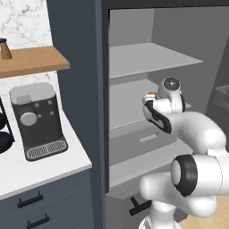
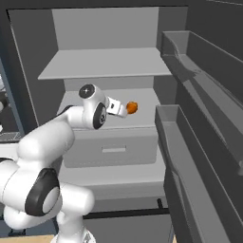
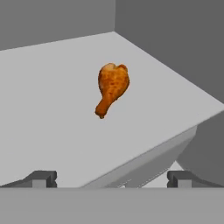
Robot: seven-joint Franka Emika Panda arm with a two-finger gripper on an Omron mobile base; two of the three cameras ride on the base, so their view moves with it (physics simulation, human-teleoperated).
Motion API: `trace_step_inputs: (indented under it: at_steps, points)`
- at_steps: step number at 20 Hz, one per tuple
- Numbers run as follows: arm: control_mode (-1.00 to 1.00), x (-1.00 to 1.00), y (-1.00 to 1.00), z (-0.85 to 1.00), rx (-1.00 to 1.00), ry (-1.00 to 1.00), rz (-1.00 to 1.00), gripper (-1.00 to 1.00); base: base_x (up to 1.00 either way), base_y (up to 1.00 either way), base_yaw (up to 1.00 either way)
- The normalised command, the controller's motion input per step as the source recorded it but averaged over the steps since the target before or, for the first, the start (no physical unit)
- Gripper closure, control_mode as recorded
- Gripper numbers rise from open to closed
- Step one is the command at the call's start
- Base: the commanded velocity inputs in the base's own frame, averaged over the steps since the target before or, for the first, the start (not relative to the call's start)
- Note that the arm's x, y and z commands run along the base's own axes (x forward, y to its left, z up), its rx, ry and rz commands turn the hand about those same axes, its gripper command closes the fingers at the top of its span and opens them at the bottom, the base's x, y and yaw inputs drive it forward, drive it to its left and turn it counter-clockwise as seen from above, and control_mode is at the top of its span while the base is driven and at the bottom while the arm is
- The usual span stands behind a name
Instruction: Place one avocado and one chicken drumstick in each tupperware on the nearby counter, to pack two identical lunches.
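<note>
Hand view shows one chicken drumstick lying alone on a grey fridge shelf. It is orange-brown and bumpy, fat at one end and thin at the other. Its thin end points toward the tool, which is wide open and holds nothing.

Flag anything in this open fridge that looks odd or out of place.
One thing: a chicken drumstick lies bare on the grey fridge shelf, with no plate or wrap under it. It looks intact and nothing is spilled. The open gripper points at it, not touching.
</note>
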Motion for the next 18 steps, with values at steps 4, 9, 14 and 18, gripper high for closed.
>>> trace_step_inputs:
  at_steps: [4, 9, 14, 18]
  points:
    - [-1.00, 0.42, -0.17, 0.00, 0.00, 0.00, 0.00, -1.00, 0.00, 0.00, 0.00]
    - [-1.00, 0.46, -0.21, -0.18, 0.00, 0.05, 0.00, -1.00, 0.00, 0.00, 0.00]
    - [-1.00, 0.47, -0.01, -0.29, 0.00, 0.02, 0.00, -1.00, 0.00, 0.00, 0.00]
    - [-1.00, 0.46, 0.00, -0.13, 0.00, 0.05, 0.00, -1.00, 0.00, 0.00, 0.00]
